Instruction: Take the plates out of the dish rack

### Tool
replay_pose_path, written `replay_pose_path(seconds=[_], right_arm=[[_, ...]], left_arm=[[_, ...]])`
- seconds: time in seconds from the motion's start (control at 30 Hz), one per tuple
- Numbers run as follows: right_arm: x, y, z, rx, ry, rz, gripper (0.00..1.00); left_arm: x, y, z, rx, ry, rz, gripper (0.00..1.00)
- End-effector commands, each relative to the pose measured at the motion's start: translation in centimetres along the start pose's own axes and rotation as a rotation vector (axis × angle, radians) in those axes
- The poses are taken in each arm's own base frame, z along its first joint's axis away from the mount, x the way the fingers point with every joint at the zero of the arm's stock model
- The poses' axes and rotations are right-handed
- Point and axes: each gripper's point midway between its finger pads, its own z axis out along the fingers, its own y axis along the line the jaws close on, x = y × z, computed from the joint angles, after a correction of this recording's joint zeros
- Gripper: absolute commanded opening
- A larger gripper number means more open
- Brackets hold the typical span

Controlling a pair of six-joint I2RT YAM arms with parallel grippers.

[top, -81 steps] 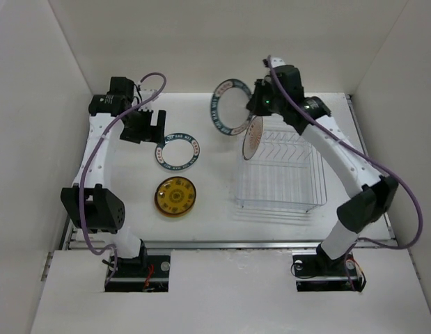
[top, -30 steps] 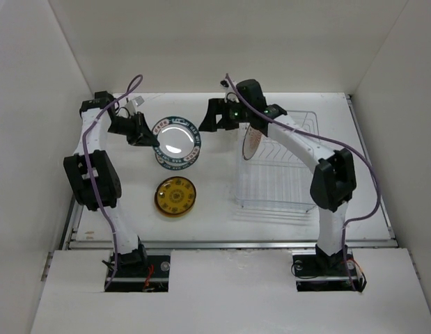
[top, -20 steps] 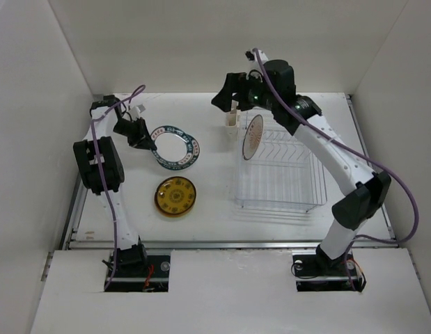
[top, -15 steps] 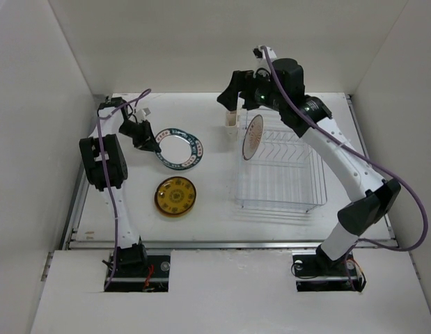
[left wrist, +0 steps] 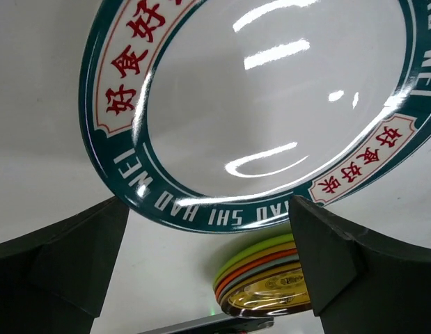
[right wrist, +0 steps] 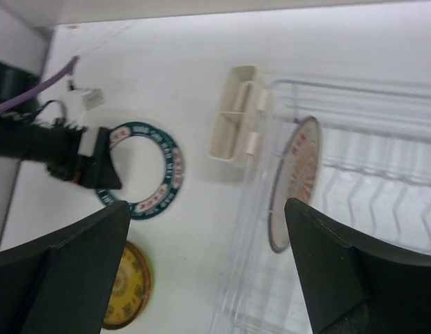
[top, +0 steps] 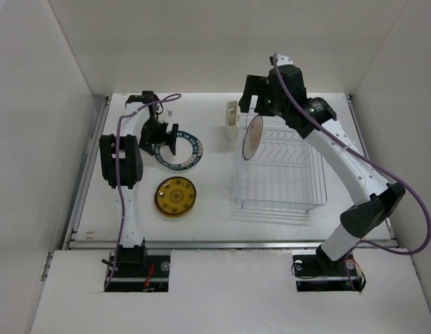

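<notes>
My right gripper (top: 253, 101) hangs with its jaws spread wide and nothing between them, high over the far-left corner of the large clear wire-grid dish rack (top: 281, 188). Under it, at the rack's far-left end, the last load stands on edge in a slot: a small round white plate with an orange sunburst face (top: 253, 137). It is just inside the rack wall and close beside the small cream cup holder (top: 231, 115) at that corner. Well left of the rack, my left gripper (top: 166, 137) is also spread and pinching nothing, low over the round white plate with a dark teal lettered rim (left wrist: 271, 104) lying on the white table (top: 215, 209). Nearer me, also left of the rack, sits the stack topped by an amber patterned plate (top: 176, 195). I judge the step in hand to be fetching the sunburst plate. To do it well I'd turn the wrist so the fingers straddle the plate's upper rim, one pad on each face, and descend clear of the cup holder. Then I'd close firmly and lift straight up out of the slot before swinging left.
</notes>
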Motion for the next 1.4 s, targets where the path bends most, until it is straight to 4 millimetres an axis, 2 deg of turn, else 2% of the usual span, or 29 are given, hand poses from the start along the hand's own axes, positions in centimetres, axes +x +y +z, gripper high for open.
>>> replay_pose_path(seconds=[0.0, 0.03, 0.07, 0.2, 0.5, 0.57, 0.63, 0.67, 0.73, 0.8, 0.87, 0.9, 1.0, 1.1, 1.3, 1.37], right_arm=[[-0.2, -6.0, -1.0, 0.301, -0.026, 0.076, 0.97], [1.1, -7.4, -0.1, 0.351, 0.021, 0.062, 0.97], [1.9, -7.7, 0.4, 0.375, 0.040, 0.074, 0.93], [4.1, -9.7, 2.5, 0.452, 0.101, 0.079, 0.88], [8.3, -11.8, 6.6, 0.543, 0.206, 0.045, 0.75], [8.7, -11.8, 6.9, 0.539, 0.221, 0.035, 0.72], [9.1, -11.5, 7.2, 0.518, 0.229, 0.042, 0.70], [8.8, -11.4, 7.4, 0.512, 0.218, 0.046, 0.69], [9.4, -10.9, 7.7, 0.478, 0.238, 0.055, 0.69], [9.6, -10.8, 7.9, 0.470, 0.243, 0.057, 0.67], [9.6, -10.8, 7.9, 0.470, 0.243, 0.057, 0.66], [10.4, -11.1, 8.2, 0.480, 0.261, 0.052, 0.64], [10.9, -10.8, 8.4, 0.477, 0.271, 0.044, 0.63], [11.2, -11.1, 8.4, 0.488, 0.274, 0.039, 0.61], [11.4, -11.4, 8.6, 0.499, 0.280, 0.025, 0.50], [11.4, -11.4, 8.6, 0.499, 0.280, 0.025, 0.50]], left_arm=[[0.1, 0.9, -4.6, -0.137, -0.068, 0.038, 0.99], [0.0, 1.0, -5.0, -0.147, -0.076, 0.039, 0.99], [0.0, 0.8, -5.7, -0.148, -0.096, 0.042, 1.00], [-0.3, 1.0, -6.2, -0.159, -0.114, 0.057, 1.00], [-0.2, 0.6, -6.1, -0.156, -0.100, 0.074, 1.00], [-0.5, 0.9, -6.2, -0.174, -0.111, 0.075, 1.00], [-1.0, 1.6, -5.3, -0.201, -0.097, 0.060, 1.00], [-1.2, 2.2, -3.8, -0.214, -0.066, 0.042, 1.00], [-1.5, 2.5, -3.3, -0.222, -0.044, 0.039, 1.00], [-1.1, 1.8, -2.0, -0.198, -0.007, 0.036, 1.00], [-1.1, 1.3, -1.6, -0.196, -0.005, 0.049, 1.00], [-1.1, 0.7, -1.5, -0.204, -0.003, 0.066, 1.00], [-1.1, -0.1, -0.8, -0.213, 0.000, 0.113, 1.00], [-1.1, -0.4, -0.7, -0.224, 0.002, 0.127, 1.00], [-1.0, -1.6, -0.1, -0.171, 0.011, 0.135, 1.00], [-0.9, -1.8, -0.1, -0.158, 0.011, 0.135, 1.00]])
